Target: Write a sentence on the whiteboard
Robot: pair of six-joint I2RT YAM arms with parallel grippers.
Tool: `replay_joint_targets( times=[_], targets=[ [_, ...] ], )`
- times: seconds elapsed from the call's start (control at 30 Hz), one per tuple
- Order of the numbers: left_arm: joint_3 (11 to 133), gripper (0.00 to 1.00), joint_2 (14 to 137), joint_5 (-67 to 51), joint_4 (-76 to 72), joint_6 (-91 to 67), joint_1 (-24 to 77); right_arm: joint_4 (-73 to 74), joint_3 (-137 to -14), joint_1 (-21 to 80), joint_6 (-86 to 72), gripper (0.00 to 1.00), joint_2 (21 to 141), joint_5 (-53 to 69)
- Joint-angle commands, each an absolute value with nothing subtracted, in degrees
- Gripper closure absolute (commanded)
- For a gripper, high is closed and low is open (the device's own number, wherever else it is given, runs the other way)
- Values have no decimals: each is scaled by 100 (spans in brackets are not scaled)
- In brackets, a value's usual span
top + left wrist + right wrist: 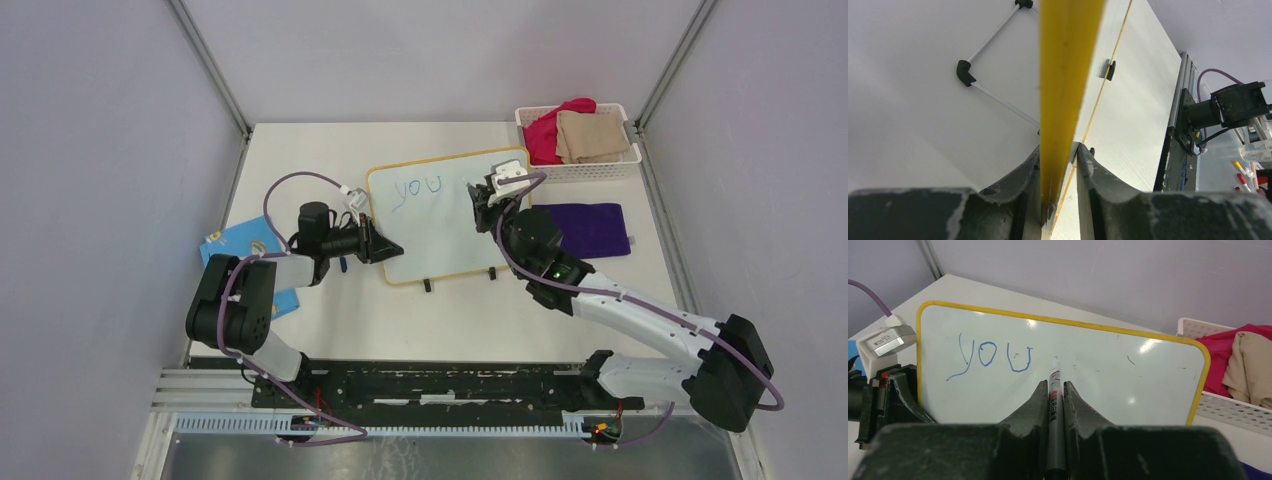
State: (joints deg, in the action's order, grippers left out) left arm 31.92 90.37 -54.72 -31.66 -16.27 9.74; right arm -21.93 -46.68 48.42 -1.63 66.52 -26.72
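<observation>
The whiteboard (pixel 440 240), white with a yellow rim, stands tilted near the table's middle. Blue marker letters of the sentence (pixel 417 187) read "you" at its upper left, also clear in the right wrist view as the sentence (pixel 990 356). My left gripper (pixel 392 250) is shut on the board's left edge; the left wrist view shows the yellow rim (pixel 1065 75) clamped between that left gripper (pixel 1058 147). My right gripper (pixel 485 207) is shut on a grey marker (pixel 1054 405), whose tip meets the whiteboard (pixel 1098 380) just right of "you". The right gripper (pixel 1052 385) points at the board.
A white basket (pixel 600 170) with red and beige cloths stands at the back right. A purple cloth (pixel 590 228) lies right of the board, under my right arm. A blue card (pixel 240 245) lies at the left edge. Two black feet (pixel 427 285) prop the board's near edge.
</observation>
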Motion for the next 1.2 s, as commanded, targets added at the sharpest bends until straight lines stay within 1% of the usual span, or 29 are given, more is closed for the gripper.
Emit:
replay_joint_targets(
  times=[0.0, 0.43, 0.73, 1.17],
  targets=[
    [3241, 80, 9146, -5045, -2839, -1276, 1020, -2544, -4614, 4799, -85, 100, 6580, -2820],
    [3232, 89, 9158, -5025, -2839, -1268, 1020, -2451, -5066, 4711, -117, 100, 7088, -2949],
    [3212, 98, 9134, -4967, -2839, -1244, 1046, -2425, -5279, 4615, -130, 100, 7325, -3064],
    [3202, 98, 9115, -4922, -2839, -1230, 1059, -2334, -5334, 4500, -186, 100, 7493, -3068]
  ],
)
